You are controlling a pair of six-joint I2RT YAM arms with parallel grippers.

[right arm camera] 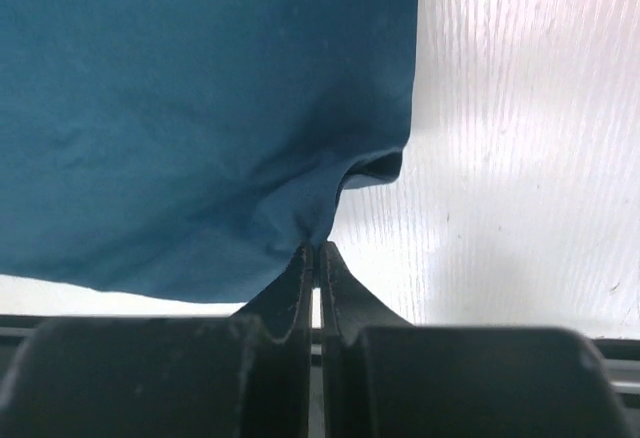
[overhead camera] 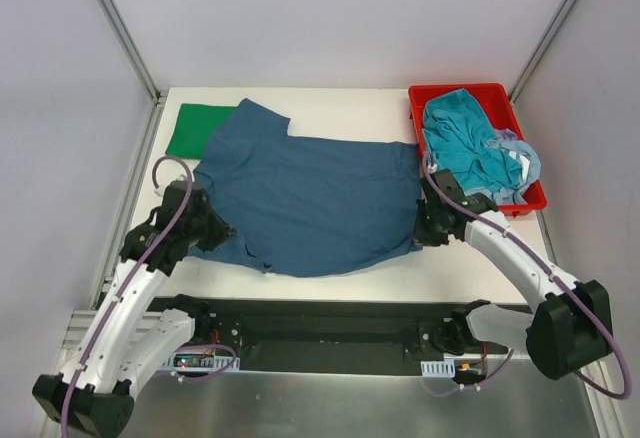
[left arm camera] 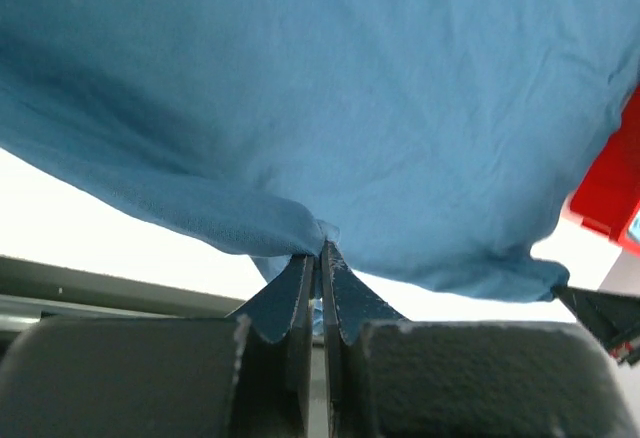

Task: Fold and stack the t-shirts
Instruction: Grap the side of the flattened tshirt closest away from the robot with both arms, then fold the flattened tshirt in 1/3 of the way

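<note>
A dark blue t-shirt [overhead camera: 315, 198] lies spread out across the middle of the white table [overhead camera: 350, 103]. My left gripper [overhead camera: 213, 226] is shut on its near left edge; in the left wrist view the fingertips [left arm camera: 320, 250] pinch a fold of the blue cloth [left arm camera: 330, 98]. My right gripper [overhead camera: 424, 226] is shut on its near right edge; in the right wrist view the tips [right arm camera: 317, 249] pinch the cloth [right arm camera: 180, 108]. A folded bright green t-shirt [overhead camera: 192, 129] lies at the back left, partly under the blue shirt's sleeve. Crumpled teal [overhead camera: 457, 138] and pale blue [overhead camera: 520, 163] t-shirts fill the red bin.
The red bin [overhead camera: 455, 93] stands at the table's back right, close to my right gripper; its corner shows in the left wrist view [left arm camera: 610, 193]. A black rail [overhead camera: 320, 323] runs along the table's near edge between the arm bases. White walls enclose the table.
</note>
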